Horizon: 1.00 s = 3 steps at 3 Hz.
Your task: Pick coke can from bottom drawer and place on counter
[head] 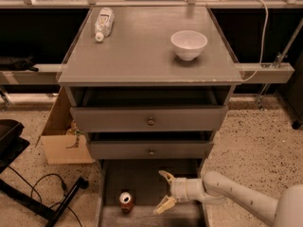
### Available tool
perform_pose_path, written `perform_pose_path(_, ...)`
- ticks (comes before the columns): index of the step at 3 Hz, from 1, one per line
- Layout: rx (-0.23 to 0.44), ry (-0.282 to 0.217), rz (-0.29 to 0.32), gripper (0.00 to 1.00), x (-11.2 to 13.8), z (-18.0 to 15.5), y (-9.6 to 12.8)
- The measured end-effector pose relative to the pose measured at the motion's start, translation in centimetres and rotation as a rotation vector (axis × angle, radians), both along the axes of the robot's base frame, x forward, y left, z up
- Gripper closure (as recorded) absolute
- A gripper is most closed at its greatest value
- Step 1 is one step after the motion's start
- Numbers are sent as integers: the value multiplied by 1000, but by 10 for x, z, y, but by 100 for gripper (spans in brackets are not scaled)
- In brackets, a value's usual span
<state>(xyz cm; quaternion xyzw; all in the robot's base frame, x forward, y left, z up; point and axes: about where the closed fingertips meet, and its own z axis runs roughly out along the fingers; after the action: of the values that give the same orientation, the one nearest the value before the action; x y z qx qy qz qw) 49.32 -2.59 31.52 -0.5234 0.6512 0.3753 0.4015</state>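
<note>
The coke can (126, 201) stands upright on the floor of the open bottom drawer (147, 188), near its left front. My gripper (164, 191) is inside the drawer, to the right of the can and apart from it. Its two pale fingers are spread open and empty, pointing left toward the can. The counter (142, 56) is the grey top of the cabinet above.
A white bowl (189, 44) sits on the counter at right and a white plastic bottle (103, 23) lies at its back left. Two upper drawers with knobs (150, 122) sit above the bottom drawer. A cardboard box (61, 136) and cables are on the floor at left.
</note>
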Motion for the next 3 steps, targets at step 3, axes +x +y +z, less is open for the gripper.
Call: perform_pose_path(3, 171, -62, 161, 0, 2, -90, 92)
